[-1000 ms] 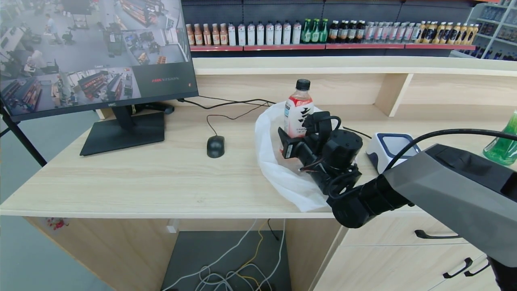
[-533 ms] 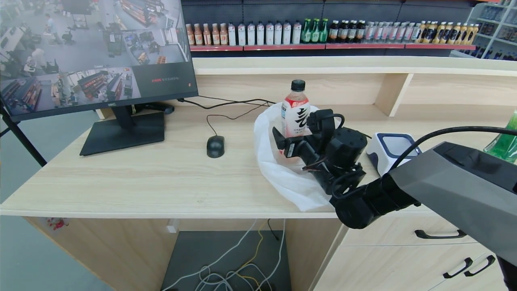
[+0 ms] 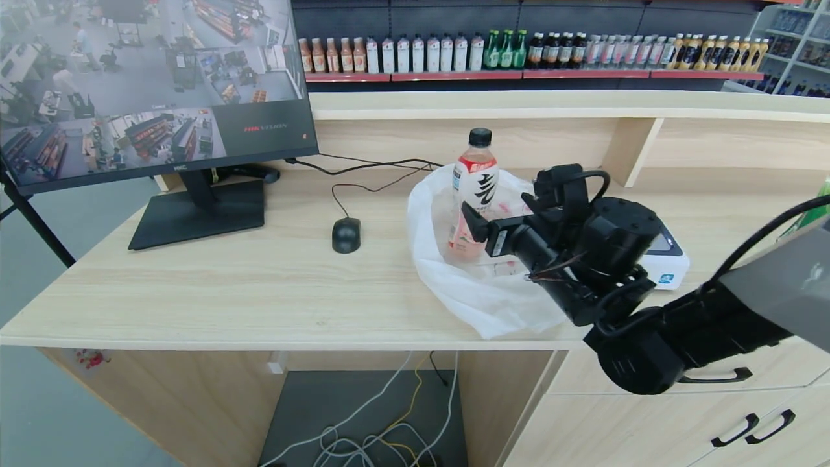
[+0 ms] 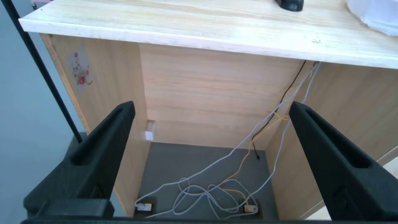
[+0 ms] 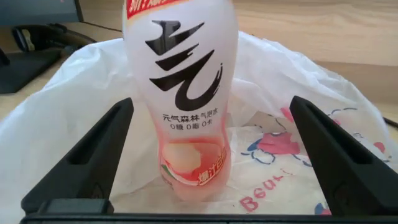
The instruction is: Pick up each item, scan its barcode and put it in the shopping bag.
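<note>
A pink peach-drink bottle [image 3: 474,194] with a black cap stands upright inside the open white shopping bag [image 3: 441,275] on the counter. My right gripper [image 3: 502,217] is just to the right of the bottle, open. In the right wrist view the bottle [image 5: 180,106] stands between the two wide-spread fingers [image 5: 93,155] without touching either, with the bag [image 5: 298,124] under and behind it. My left gripper [image 4: 211,112] is open and holds nothing, low in front of the desk's left side.
A white barcode scanner [image 3: 671,263] sits on the counter behind my right wrist. A black mouse [image 3: 345,235] and a monitor [image 3: 155,84] are to the left. Loose cables [image 4: 249,180] hang under the desk [image 4: 186,25]. A raised ledge [image 3: 519,104] runs along the back.
My right gripper has let go of the bottle and drawn back to the right. The bottle now stands on its own in the bag.
</note>
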Robot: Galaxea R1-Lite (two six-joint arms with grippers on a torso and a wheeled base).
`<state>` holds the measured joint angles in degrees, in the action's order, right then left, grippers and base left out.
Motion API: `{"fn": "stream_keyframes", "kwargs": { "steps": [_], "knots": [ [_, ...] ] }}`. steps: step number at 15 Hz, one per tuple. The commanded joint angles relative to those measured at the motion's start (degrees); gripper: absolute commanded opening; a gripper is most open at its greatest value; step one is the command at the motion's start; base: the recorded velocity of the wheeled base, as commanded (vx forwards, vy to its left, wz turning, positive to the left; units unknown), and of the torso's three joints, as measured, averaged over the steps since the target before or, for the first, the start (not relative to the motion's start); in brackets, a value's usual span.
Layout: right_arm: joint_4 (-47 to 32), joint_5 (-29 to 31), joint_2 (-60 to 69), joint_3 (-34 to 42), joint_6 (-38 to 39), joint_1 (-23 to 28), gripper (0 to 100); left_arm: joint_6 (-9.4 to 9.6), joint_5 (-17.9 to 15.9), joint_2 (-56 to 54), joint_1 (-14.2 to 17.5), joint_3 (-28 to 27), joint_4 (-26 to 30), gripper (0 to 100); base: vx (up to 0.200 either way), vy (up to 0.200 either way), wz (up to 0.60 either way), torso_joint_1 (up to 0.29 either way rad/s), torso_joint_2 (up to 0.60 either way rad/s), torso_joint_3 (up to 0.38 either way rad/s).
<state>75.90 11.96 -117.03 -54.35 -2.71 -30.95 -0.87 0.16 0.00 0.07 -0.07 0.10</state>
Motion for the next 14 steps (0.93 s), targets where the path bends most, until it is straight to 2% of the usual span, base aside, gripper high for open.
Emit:
{"fn": "stream_keyframes", "kwargs": {
  "steps": [1, 3, 5, 6, 7, 12, 14],
  "knots": [
    [1.09, -0.09, 9.54, 8.03, -0.11, -0.25, 100, -0.01, 0.02, 0.0, 0.01, -0.01, -0.01, 100, 0.0, 0.0, 0.0, 0.0, 0.0, 0.0],
    [1.45, -0.36, 12.53, 12.25, 0.6, -1.3, 100, -0.01, 0.02, 0.0, 0.01, -0.01, -0.01, 100, 0.0, 0.0, 0.0, 0.0, 0.0, 0.0],
    [9.0, 0.08, 11.82, 18.22, 4.02, -4.47, 100, -0.01, 0.02, 0.0, 0.01, 0.07, -0.01, 100, 0.0, 0.0, 0.0, 0.0, 0.0, 0.0],
    [13.4, 0.08, 10.68, 20.33, 4.11, -4.64, 100, -0.01, 0.02, 0.0, 0.01, 0.07, -0.01, 100, -0.2, 0.0, 0.0, 0.002, 0.0, 0.002],
    [14.1, 0.08, 9.72, 21.65, 4.2, -4.73, 100, -0.01, 0.02, 0.0, 0.01, -0.01, -0.01, 100, -0.2, 0.0, 0.0, -0.007, 0.0, 0.007],
    [14.1, 0.08, 11.82, 22.79, 4.46, -5.79, 100, -0.01, 0.02, 0.0, 0.01, -0.01, -0.01, 100, 0.0, 0.0, 0.0, 0.0, 0.0, 0.0],
    [14.1, 0.08, 12.0, 23.85, 4.46, -5.96, 100, 0.78, 0.02, 0.0, 0.01, -0.01, 0.08, 100, 0.0, 0.0, 0.0, 0.0, 0.0, 0.0]
  ]
}}
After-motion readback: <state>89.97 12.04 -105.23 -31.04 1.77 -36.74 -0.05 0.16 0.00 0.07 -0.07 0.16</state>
